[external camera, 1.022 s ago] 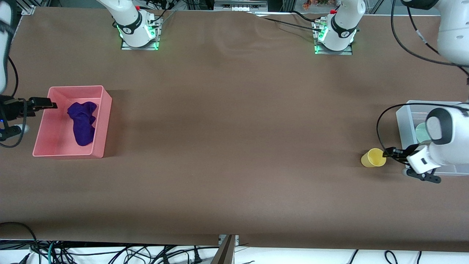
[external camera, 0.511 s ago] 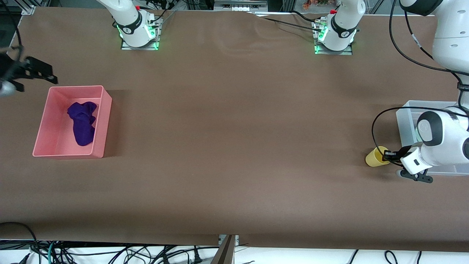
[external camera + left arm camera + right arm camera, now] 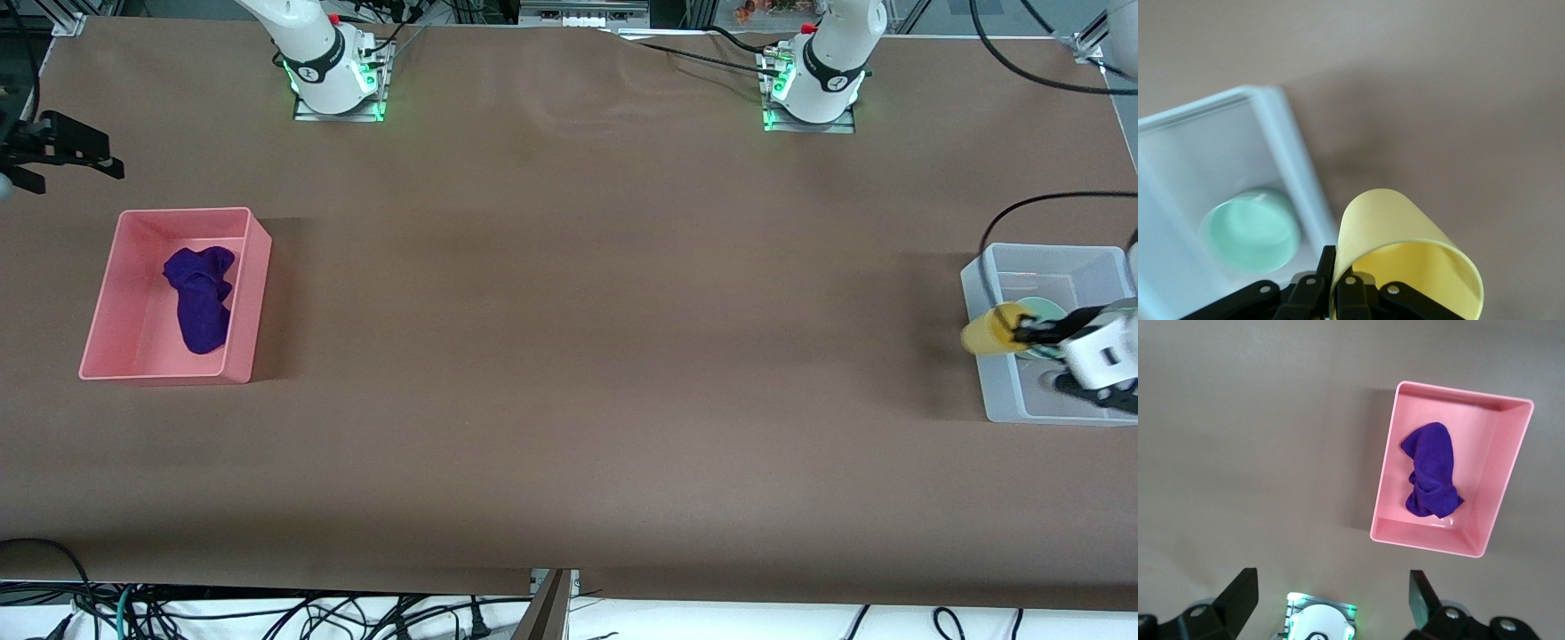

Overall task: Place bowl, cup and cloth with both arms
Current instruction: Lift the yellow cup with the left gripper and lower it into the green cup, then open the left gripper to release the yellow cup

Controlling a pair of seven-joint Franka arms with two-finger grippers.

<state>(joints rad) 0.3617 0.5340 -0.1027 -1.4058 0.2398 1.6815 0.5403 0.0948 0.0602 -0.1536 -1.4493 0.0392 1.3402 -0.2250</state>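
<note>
The yellow cup (image 3: 985, 332) is tipped on its side in my left gripper (image 3: 1022, 335), which is shut on its rim and holds it over the edge of the clear bin (image 3: 973, 276). In the left wrist view the cup (image 3: 1401, 233) is pinched by the wall between the left gripper's (image 3: 1337, 267) fingers. The mint-green bowl (image 3: 1251, 230) sits in the clear bin (image 3: 1288, 153); it also shows in the front view (image 3: 1037, 309). The purple cloth (image 3: 200, 298) lies bunched in the pink bin (image 3: 253, 293). My right gripper (image 3: 107, 156) is open and empty, up in the air beside the pink bin.
The right wrist view looks down on the pink bin (image 3: 1425, 543), the cloth (image 3: 1431, 470) and the right arm's base (image 3: 1318, 620). Both bases (image 3: 338, 80) (image 3: 813, 89) stand at the table's far edge. Brown table (image 3: 569, 356) spans between the two bins.
My left gripper has lifted the cup off the table and carried it over the clear bin's edge. My right gripper has moved up and away from the pink bin, toward the bases.
</note>
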